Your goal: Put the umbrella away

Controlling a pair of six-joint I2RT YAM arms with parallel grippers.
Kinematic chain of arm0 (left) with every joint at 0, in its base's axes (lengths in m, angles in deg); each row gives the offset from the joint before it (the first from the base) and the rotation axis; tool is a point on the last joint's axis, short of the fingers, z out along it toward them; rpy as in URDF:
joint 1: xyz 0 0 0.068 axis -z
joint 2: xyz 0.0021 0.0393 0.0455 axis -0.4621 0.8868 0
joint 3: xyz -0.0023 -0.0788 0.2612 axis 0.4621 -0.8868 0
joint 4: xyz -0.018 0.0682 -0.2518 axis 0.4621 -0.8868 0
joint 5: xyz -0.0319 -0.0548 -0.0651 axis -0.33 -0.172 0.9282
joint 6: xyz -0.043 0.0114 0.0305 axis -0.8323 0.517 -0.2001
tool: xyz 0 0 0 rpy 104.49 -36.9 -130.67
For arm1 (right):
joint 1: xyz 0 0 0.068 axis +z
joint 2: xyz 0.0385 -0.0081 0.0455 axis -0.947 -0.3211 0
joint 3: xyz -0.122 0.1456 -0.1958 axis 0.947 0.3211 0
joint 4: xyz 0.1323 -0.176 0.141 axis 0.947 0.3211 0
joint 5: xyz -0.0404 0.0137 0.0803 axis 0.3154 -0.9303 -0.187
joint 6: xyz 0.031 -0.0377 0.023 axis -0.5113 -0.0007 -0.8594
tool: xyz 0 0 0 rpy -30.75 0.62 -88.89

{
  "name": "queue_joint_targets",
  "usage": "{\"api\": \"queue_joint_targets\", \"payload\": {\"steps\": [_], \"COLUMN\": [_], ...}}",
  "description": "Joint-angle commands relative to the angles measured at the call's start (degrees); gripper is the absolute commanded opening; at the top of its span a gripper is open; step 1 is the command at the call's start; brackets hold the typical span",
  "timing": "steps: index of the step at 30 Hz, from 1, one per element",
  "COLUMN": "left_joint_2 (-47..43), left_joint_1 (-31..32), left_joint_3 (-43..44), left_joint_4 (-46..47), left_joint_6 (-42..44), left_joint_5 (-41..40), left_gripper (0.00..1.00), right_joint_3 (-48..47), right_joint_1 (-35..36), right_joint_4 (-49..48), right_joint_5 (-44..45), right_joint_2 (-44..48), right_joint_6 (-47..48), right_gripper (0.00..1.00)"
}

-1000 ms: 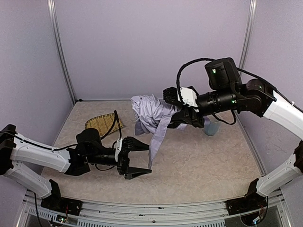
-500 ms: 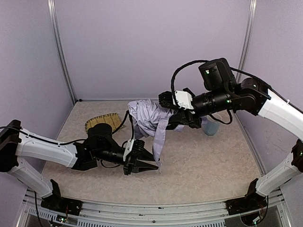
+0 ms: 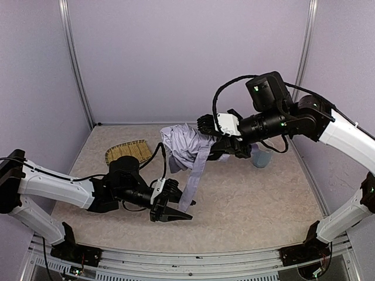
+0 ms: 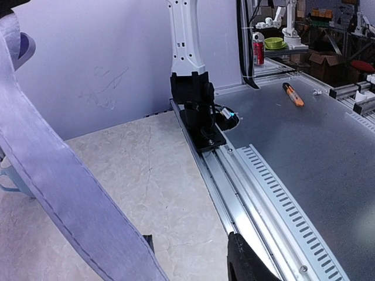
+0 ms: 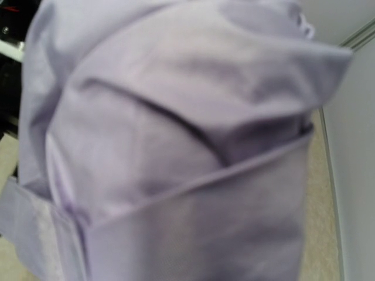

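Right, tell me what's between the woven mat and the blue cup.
The umbrella, held up by the right gripper, sits between mat and cup; seen in the top view.

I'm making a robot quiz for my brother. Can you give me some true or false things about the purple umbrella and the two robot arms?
1. The umbrella lies flat on the table. False: the right gripper holds it bunched up in the air above the table.
2. A long strap hangs down from the umbrella toward the left gripper. True.
3. The left gripper is squeezed shut. False: its jaws stand apart near the strap's lower end.
4. A woven tray sits on the table, to the left of the umbrella. True.
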Motion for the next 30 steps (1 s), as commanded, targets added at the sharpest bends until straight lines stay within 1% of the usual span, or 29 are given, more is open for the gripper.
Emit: {"api": "queue_joint_targets", "payload": {"steps": [1,2,3,4,6,10,13,16,20,23,26,30], "left_joint_2": [-1.0,-1.1,-1.2,-1.1,-0.8,1.9,4.5,6.7,8.7,10.2,12.3,14.7], "left_joint_1": [0.3,0.3,0.3,0.2,0.0,-1.8,-4.5,-7.3,-11.5,-13.5,-15.4,-17.7], "left_joint_3": [-1.8,-2.1,-2.5,-2.7,-3.1,-4.3,-5.5,-4.7,-1.3,1.9,6.5,12.4], "left_joint_4": [-1.4,-1.4,-1.4,-1.3,-1.1,1.6,4.7,5.2,2.0,-2.1,-6.9,-10.7], "left_joint_6": [0.3,0.2,0.2,0.2,0.4,-0.7,-1.8,-0.4,2.3,7.0,10.8,14.3], "left_joint_5": [0.5,0.1,-0.4,-1.2,-2.8,-5.7,-5.2,-4.8,-3.1,-2.8,-3.7,-4.2], "left_gripper": [0.37,0.34,0.28,0.21,0.00,0.00,0.00,0.00,0.00,0.00,0.00,0.00], "right_joint_3": [-2.2,-2.2,-2.2,-2.1,-2.3,-4.4,-5.1,-2.6,-0.7,2.9,7.4,13.5], "right_joint_1": [-1.0,-1.0,-1.1,-1.1,-1.1,-1.1,-1.1,-0.9,2.3,5.9,8.9,13.3], "right_joint_4": [-1.6,-1.6,-1.6,-1.5,-1.4,0.8,2.1,2.6,7.5,9.5,9.0,6.6], "right_joint_5": [-0.2,-0.2,-0.2,-0.2,-0.4,-2.9,-8.2,-13.8,-17.0,-16.5,-16.9,-15.7], "right_joint_2": [0.3,0.4,0.4,0.5,0.4,0.1,1.0,2.4,1.9,1.7,1.2,-0.8], "right_joint_6": [0.4,0.4,0.2,0.1,-0.3,-3.0,-5.2,-6.9,-9.4,-11.1,-12.7,-14.0], "right_gripper": [0.00,0.00,0.00,0.00,0.00,0.00,0.00,0.00,0.00,0.00,0.00,0.00]}}
